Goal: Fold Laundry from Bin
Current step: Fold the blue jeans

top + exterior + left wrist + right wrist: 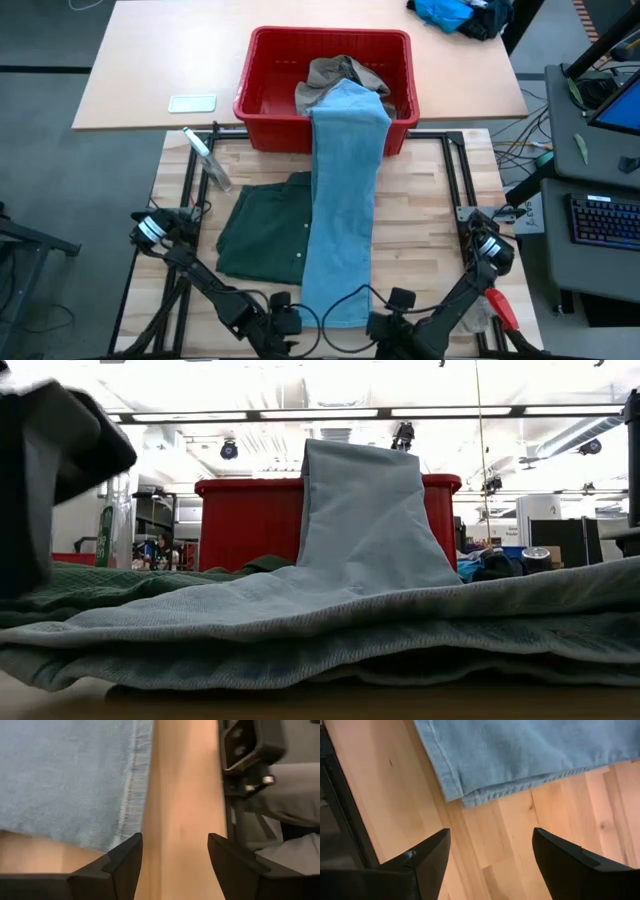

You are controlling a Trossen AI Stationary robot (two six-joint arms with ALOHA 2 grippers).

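The step in hand is judged to be laying out the light blue denim trousers (343, 205) flat before folding. The left gripper (173, 862) stands spread over bare wood beside the trouser side seam, holding nothing. The right gripper (490, 855) is likewise spread over bare wood just off the hem corner, empty. Both sit at the bottom centre of the high view, flanking the hem end.

For a good result, the part draped over the rim should be drawn fully onto the table before any fold is made. Each hem corner should be pinched through both cloth layers, and the pull kept even so the leg stays straight.

The trousers run as a long narrow strip from the red bin (265, 95) at upper centre down to the near table edge, the upper end hanging over the bin's front wall. They overlap the dark green shirt (262, 235), which lies flat at lower left of centre. A khaki-taupe piece (335, 72) remains in the bin. Whether more denim lies inside cannot be told.
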